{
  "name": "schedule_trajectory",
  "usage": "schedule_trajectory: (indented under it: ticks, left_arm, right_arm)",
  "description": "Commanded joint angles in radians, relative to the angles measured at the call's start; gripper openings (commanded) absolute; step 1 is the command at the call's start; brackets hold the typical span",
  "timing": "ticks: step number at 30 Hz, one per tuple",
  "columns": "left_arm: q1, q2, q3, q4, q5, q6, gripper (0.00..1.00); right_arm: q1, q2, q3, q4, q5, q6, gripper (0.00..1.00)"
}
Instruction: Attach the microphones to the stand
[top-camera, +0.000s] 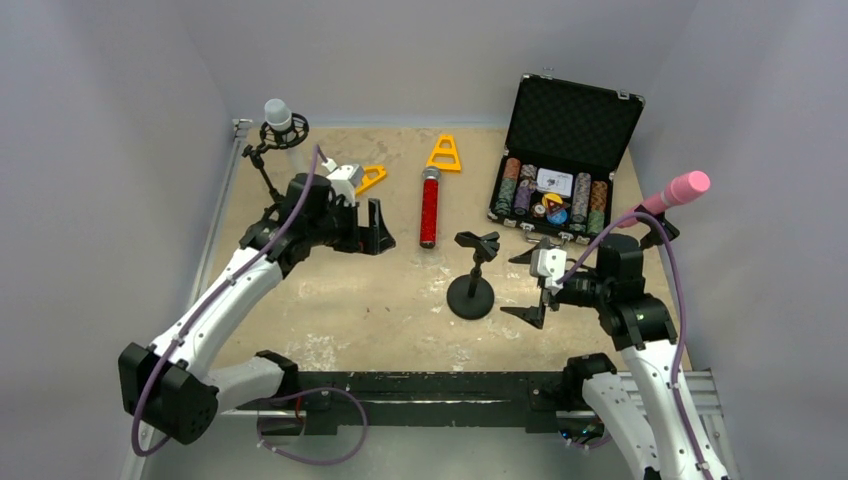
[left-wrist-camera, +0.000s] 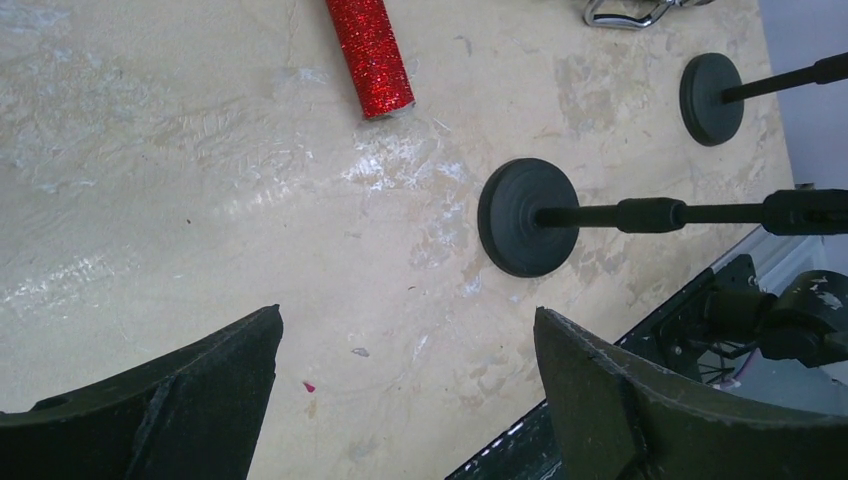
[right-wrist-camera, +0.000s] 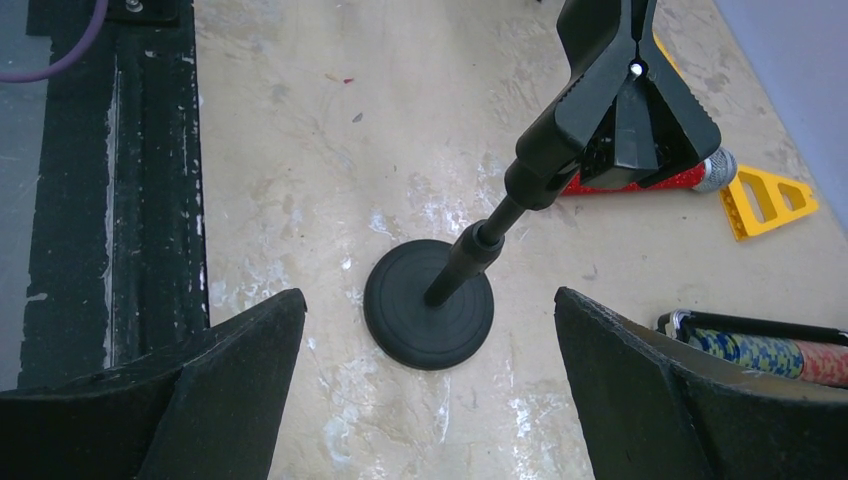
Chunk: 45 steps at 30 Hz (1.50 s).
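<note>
Left gripper: fingers spread wide, nothing between them; it hangs over the far left part of the table, left of the red glitter microphone.
Left wrist view: both dark fingers frame bare tabletop; the butt end of the red microphone lies ahead of them, and the round base of the empty stand is to the right.
Right gripper: fingers spread wide, holding nothing, just right of the empty stand and not touching it.
Right wrist view: the stand's round base sits between the two open fingers, with its black spring clip above.
Red glitter microphone: lies flat on the table, centre toward the far edge, silver mesh head pointing at the far edge, in no stand.
Empty stand: upright near the middle of the table, clip holding nothing.
White microphone: upright in a ring mount on a stand at the far left corner, grey mesh head up.
Pink microphone: tilted in a stand clip by the right edge, head up and outward; its stand is partly hidden by the right arm.
Poker chip case: lid open, far right corner, rows of chips inside.
Yellow triangle pieces: one beyond the red microphone's head, another beside the left gripper.
</note>
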Motion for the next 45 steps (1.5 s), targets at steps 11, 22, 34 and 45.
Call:
schedule_trajectory:
  ticks: [11, 22, 34, 45]
  left_arm:
    - [-0.078, 0.313, 0.274, -0.122, -0.109, 0.136, 0.98]
    - [-0.103, 0.562, 0.502, -0.168, -0.173, 0.134, 0.96]
    - [-0.157, 0.853, 0.755, -0.319, -0.142, 0.125, 0.87]
    - [-0.162, 1.011, 0.883, -0.439, -0.029, 0.075, 0.76]
  right_arm:
    - [-0.004, 0.003, -0.014, 0.008, 0.011, -0.036, 0.98]
    - [-0.004, 0.023, -0.01, -0.013, 0.007, -0.054, 0.99]
    - [-0.004, 0.025, -0.001, -0.037, -0.001, -0.072, 0.99]
    - [-0.004, 0.021, 0.006, -0.058, -0.015, -0.088, 0.99]
